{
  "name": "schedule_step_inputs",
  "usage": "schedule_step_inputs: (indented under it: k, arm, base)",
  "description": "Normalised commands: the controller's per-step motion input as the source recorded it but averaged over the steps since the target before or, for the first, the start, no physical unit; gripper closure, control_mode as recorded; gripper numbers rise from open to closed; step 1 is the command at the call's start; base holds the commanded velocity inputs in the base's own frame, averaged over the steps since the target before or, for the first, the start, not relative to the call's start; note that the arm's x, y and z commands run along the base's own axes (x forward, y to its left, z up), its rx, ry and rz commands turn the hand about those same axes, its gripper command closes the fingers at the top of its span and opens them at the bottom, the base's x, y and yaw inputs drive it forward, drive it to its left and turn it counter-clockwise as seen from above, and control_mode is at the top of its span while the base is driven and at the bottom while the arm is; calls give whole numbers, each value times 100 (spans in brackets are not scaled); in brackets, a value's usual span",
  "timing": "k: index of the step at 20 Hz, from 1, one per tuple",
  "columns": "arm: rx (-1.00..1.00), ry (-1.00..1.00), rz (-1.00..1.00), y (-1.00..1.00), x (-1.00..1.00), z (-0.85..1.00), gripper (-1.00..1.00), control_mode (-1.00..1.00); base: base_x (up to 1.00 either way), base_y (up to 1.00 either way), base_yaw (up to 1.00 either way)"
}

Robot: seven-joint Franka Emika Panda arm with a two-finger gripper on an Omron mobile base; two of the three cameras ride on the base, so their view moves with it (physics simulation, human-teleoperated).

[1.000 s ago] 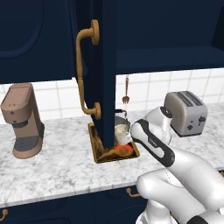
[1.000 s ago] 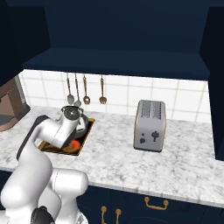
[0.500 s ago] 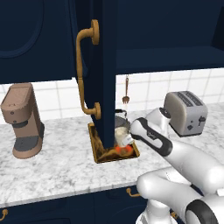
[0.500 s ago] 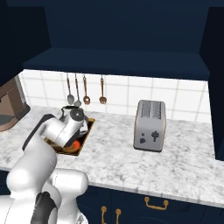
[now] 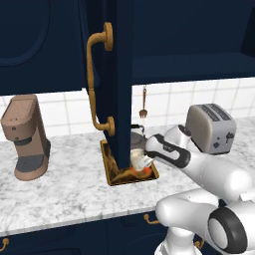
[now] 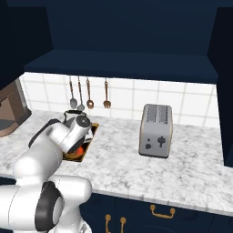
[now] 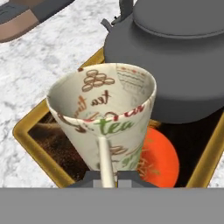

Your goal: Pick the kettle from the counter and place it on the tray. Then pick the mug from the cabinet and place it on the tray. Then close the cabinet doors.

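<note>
My gripper point(image 7: 105, 175) is shut on the handle of the cream mug point(image 7: 103, 109), which carries brown and green "tea" lettering. The mug point(image 5: 138, 158) sits low over the front of the amber tray point(image 5: 122, 175), above its orange-red spot point(image 7: 162, 159); I cannot tell whether it touches the tray. Just behind the mug, the dark grey kettle point(image 7: 175, 57) stands on the tray point(image 7: 35, 140). From the left, one navy cabinet door point(image 5: 119, 74) stands open, edge-on, with its long brass handle point(image 5: 97, 84). From the right, the kettle point(image 6: 70, 117) peeks out behind my hand.
A silver toaster point(image 5: 211, 128) stands on the marbled counter point(image 5: 64, 189) to the right of the tray. A brown coffee machine point(image 5: 27, 137) stands at the left. Utensils point(image 6: 88, 93) hang on the tiled wall behind the tray. The open cabinet shelf point(image 6: 123, 63) lies above.
The hand has sunk a little towards the tray with the mug in its grip. Kettle, tray and doors have stayed put.
</note>
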Motion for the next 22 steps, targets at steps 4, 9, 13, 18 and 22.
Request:
schedule_step_inputs:
  k: [4,9,13,18,22]
  arm:
    - [0,0,0,3,0,-54,100,-100]
    - [0,0,0,1,0,-42,100,-100]
    - [3,0,0,-8,0,-11,-100,-100]
    - [9,0,1,-34,0,-3,-100,-100]
    - [9,0,6,-16,0,-1,-100,-100]
  base:
    - [0,0,0]
    - [0,0,0]
    - [0,0,0]
    - [0,0,0]
    - [0,0,0]
